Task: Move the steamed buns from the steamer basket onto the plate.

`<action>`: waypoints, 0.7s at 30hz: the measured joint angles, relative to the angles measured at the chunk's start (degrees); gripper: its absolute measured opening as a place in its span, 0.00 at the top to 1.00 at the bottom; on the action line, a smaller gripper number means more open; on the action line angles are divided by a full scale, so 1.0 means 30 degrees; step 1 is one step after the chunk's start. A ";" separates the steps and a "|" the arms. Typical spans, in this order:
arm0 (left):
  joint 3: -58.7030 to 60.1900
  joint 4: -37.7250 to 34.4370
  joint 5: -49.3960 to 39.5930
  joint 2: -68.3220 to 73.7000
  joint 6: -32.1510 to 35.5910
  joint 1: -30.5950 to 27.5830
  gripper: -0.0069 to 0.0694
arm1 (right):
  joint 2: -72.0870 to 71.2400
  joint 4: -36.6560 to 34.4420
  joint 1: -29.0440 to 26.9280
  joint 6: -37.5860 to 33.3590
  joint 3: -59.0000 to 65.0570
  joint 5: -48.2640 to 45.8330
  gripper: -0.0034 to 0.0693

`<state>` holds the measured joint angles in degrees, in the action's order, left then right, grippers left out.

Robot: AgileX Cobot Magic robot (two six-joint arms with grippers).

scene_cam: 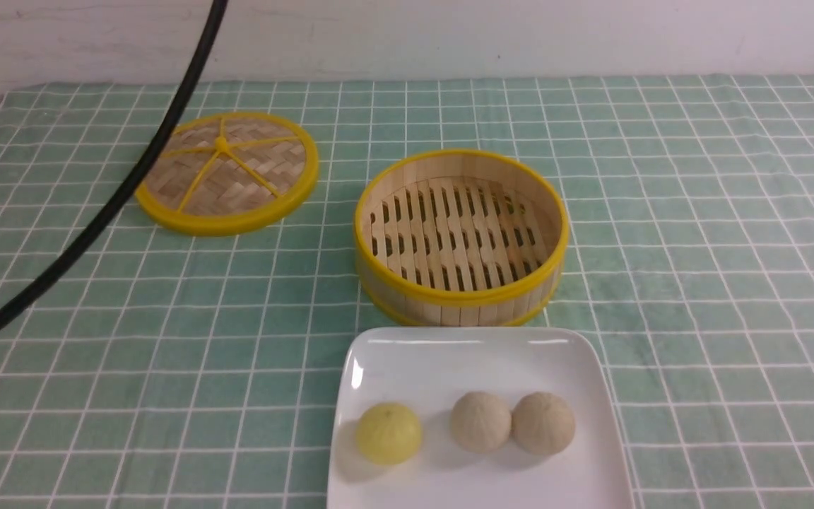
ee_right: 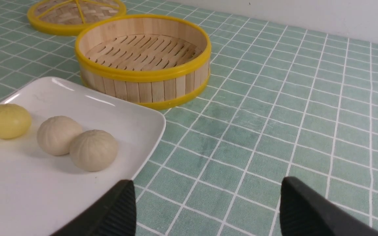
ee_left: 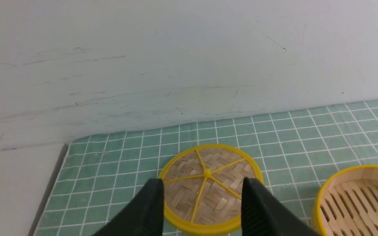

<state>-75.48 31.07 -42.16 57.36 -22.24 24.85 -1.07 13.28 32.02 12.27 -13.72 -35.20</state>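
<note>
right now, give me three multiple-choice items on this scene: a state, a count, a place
1. The round bamboo steamer basket is: A empty, its flat woven lid set aside; B lidded; C tipped over.
2. Pale yellow ones among the small round steamed buns: A one; B two; C three.
3. The buns lie: A in the basket; B on the glossy white square plate; C on the lid.
Answers: 1A, slatted floor bare; 2A, the other two are beige; 3B, all three sit there.

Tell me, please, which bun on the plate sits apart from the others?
The pale yellow bun, leftmost; the two beige buns sit close together.
</note>
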 joint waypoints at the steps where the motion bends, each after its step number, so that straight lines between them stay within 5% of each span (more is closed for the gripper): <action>1: 0.0000 -0.0164 0.0000 0.0000 0.0000 0.0000 0.45 | 0.0000 0.0000 0.0000 0.0000 0.0000 0.0000 0.17; 21: 0.0000 -0.0742 -0.0220 0.0072 -0.0181 0.0000 0.45 | 0.0000 0.0018 0.0000 0.0000 0.0000 0.0016 0.17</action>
<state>-75.48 28.85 -42.82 57.57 -22.79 24.85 -1.07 13.34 32.02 12.27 -13.72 -35.15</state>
